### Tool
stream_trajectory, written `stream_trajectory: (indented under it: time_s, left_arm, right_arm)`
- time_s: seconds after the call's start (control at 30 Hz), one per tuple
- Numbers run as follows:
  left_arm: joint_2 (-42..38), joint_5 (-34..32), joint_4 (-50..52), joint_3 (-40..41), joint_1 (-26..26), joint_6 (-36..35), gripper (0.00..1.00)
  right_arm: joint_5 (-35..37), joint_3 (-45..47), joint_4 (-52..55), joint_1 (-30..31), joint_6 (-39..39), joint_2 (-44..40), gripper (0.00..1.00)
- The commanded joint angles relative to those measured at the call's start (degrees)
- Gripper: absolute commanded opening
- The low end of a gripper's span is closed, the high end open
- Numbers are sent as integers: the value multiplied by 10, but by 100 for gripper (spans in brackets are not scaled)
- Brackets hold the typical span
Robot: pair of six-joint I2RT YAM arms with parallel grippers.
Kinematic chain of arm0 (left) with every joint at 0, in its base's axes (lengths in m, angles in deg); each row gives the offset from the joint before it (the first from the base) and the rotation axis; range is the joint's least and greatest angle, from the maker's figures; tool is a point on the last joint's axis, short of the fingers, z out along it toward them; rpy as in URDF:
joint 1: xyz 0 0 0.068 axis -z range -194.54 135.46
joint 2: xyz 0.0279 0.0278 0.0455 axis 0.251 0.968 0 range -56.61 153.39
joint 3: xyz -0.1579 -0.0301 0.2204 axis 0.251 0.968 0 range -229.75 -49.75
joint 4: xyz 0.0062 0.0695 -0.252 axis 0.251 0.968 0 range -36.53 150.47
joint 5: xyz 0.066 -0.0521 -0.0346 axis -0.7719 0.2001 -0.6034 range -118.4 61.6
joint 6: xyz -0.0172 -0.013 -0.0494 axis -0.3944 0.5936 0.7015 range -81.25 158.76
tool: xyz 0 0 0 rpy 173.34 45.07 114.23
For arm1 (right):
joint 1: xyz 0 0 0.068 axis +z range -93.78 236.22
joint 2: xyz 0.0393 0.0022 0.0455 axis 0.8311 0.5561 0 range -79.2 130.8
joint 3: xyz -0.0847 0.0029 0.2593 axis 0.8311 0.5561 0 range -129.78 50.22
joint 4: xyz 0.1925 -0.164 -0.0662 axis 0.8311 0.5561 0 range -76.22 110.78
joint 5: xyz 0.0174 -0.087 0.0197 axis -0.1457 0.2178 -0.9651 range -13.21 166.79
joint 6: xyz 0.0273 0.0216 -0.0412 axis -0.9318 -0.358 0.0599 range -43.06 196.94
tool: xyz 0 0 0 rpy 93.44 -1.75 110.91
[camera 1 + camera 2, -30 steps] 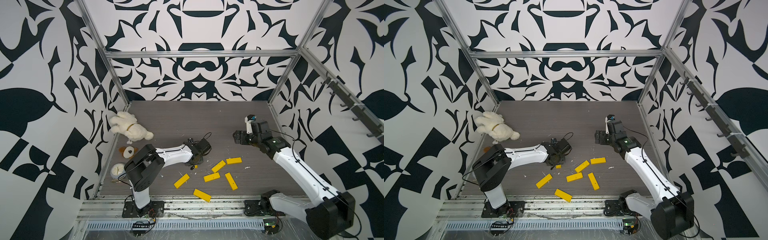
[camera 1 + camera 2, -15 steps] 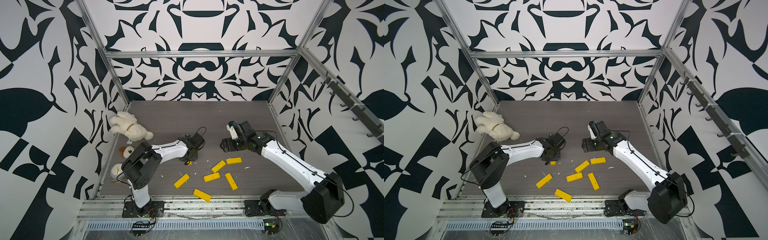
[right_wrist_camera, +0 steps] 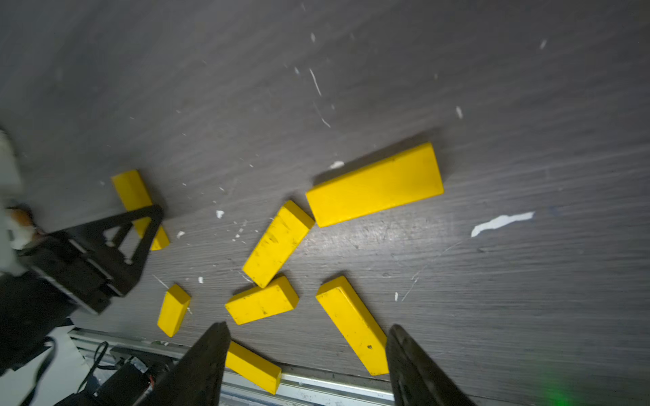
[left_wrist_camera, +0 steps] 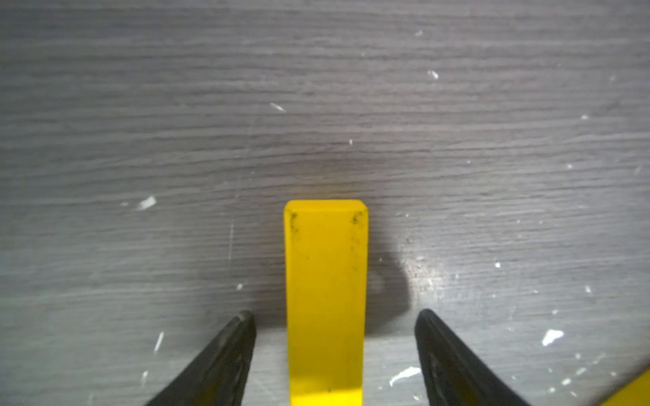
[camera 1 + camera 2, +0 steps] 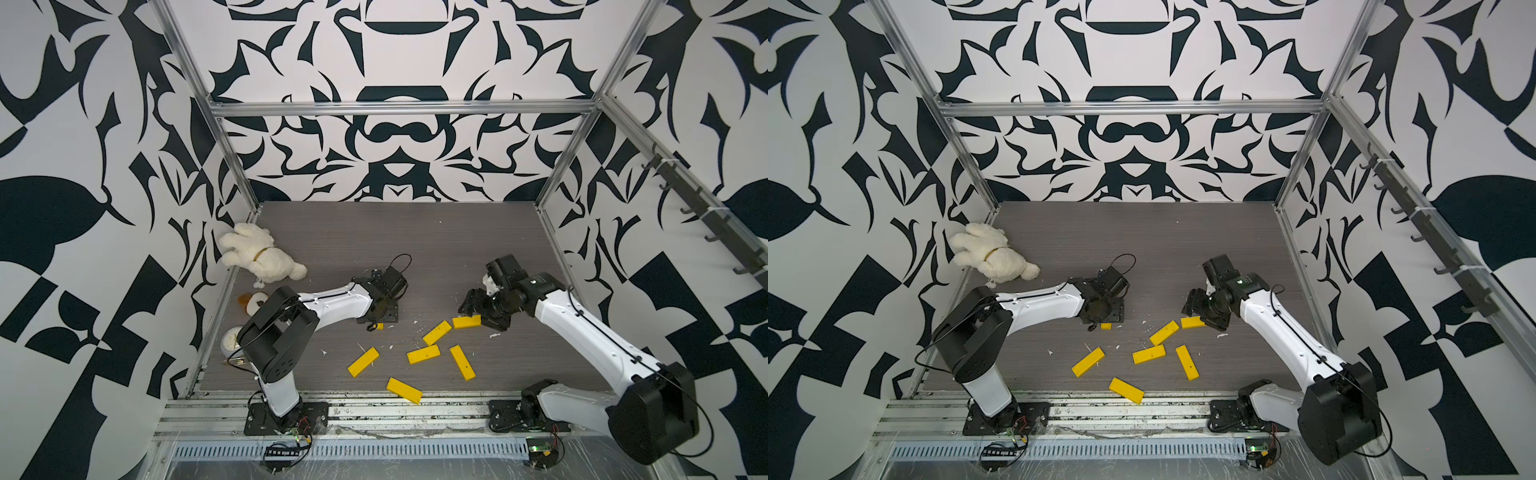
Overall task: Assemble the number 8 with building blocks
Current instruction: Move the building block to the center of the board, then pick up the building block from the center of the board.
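Note:
Several yellow building blocks (image 5: 423, 354) lie scattered flat at different angles on the grey table (image 5: 374, 241); no number 8 shows. My left gripper (image 4: 335, 312) is open, with one block (image 4: 325, 298) lying on the table between its fingers and a gap on each side. In both top views only that block's end (image 5: 377, 326) (image 5: 1106, 326) peeks out under the left gripper (image 5: 380, 318). My right gripper (image 5: 478, 313) hangs open and empty low over the farthest-right block (image 5: 466, 321) (image 3: 374, 184). In its wrist view the right gripper (image 3: 308, 326) frames another block (image 3: 351, 323).
A white plush toy (image 5: 259, 259) lies at the back left, with small round items (image 5: 253, 302) along the left wall. One block (image 5: 404, 390) sits at the table's front edge by the metal rail (image 5: 374, 411). White scraps (image 3: 501, 223) litter the table.
My left gripper has opened, and its block now lies free on the table. My right arm swung from the back right down to the blocks, its jaws narrowing a little.

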Motion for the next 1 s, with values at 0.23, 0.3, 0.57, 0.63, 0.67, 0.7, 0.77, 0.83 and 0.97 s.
stream_trajectory:
  time_s: [0.23, 0.3, 0.57, 0.63, 0.67, 0.7, 0.77, 0.83, 0.97]
  left_arm:
    - [-146, -41, 73, 0, -26, -48, 96]
    - [-187, -27, 69, 24, -59, -52, 94]
    - [-294, 14, 54, 79, -198, -127, 92]
    - [-295, 0, 67, 71, -198, -144, 92]
    - [-298, -2, 62, 76, -199, -146, 92]
    - [-299, 1, 52, 82, -199, -145, 92]
    - [-295, 20, 30, 91, -200, -138, 92]
    - [-278, 41, 22, 88, -200, -128, 92]
    - [-247, 51, 8, 88, -200, -117, 92]
  right_arm:
    - [66, -292, 124, 10, 327, 60, 70]
    - [90, -266, 74, 25, 449, 17, 70]
    - [20, -39, -95, 78, 820, -108, 70]
    - [120, -28, -38, 122, 836, -83, 67]
    - [154, -26, -15, 140, 819, -73, 67]
    - [144, -32, 8, 147, 788, -63, 67]
    - [94, -52, 21, 147, 666, -39, 77]
    - [93, -105, 29, 147, 456, 16, 80]
    - [14, -175, 79, 187, 307, 106, 99]
